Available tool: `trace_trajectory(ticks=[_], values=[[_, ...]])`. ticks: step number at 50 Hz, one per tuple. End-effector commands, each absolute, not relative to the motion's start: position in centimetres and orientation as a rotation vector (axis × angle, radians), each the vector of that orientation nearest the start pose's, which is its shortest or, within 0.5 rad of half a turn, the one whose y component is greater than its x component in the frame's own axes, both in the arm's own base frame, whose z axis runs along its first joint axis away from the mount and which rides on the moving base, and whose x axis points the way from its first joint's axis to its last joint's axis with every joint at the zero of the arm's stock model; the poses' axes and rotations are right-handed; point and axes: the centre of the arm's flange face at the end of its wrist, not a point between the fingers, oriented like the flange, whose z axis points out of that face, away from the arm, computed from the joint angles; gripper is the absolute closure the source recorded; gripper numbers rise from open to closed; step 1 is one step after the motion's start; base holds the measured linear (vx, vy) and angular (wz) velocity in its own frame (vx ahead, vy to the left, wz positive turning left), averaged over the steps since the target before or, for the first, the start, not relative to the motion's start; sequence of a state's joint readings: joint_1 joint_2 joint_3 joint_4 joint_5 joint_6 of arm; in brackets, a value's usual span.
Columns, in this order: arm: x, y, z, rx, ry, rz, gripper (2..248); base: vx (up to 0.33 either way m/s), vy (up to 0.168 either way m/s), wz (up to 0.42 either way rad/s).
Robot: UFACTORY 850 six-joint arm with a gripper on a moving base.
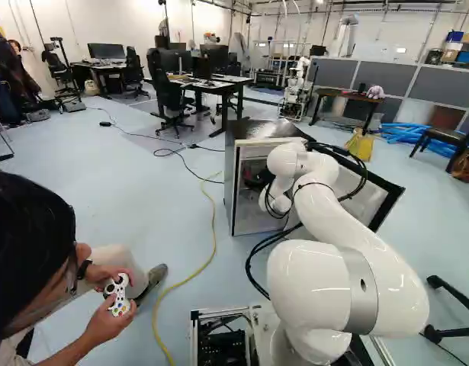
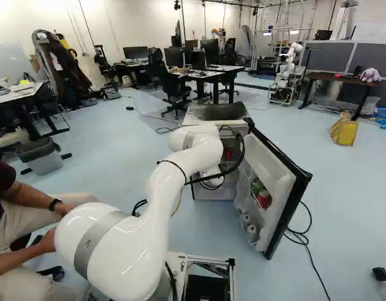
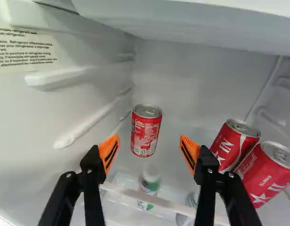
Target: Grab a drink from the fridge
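Gripper spread wide, facing the small red can in the fridge.

In the left base view the arm bends down into the fridge, likely to enter level with the drinks; a person's hands hold a controller, perhaps to steer. In the right base view the door stands open, giving the arm room; its racks keep drinks such as a red can upright. In the wrist view the small can stands ahead, between the lines of the fingers, near the shelf's back corner; the opening probably allows straddling it. Two red cans crowd one finger, so sideways drift could knock them.
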State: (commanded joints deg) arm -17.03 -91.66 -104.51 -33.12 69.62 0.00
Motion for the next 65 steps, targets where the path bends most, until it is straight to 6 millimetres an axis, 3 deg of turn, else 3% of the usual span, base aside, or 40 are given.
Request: trace_trajectory(ticks=[12,13,18,19,42,65], values=[[68.9,-16.3,-4.4,-2.297,-0.433,-1.975,63,0.000,0.000,0.000],[68.9,-16.3,-4.4,-2.297,-0.433,-1.975,75,0.000,0.000,0.000],[68.9,-16.3,-4.4,-2.297,-0.433,-1.975,75,0.000,0.000,0.000],[68.9,-16.3,-4.4,-2.297,-0.433,-1.975,87,0.000,0.000,0.000],[69.0,-16.1,-4.4,-2.295,-0.436,-1.976,85,0.000,0.000,0.000],[70.4,-15.5,-5.0,-2.262,-0.464,-2.011,85,0.000,0.000,0.000]])
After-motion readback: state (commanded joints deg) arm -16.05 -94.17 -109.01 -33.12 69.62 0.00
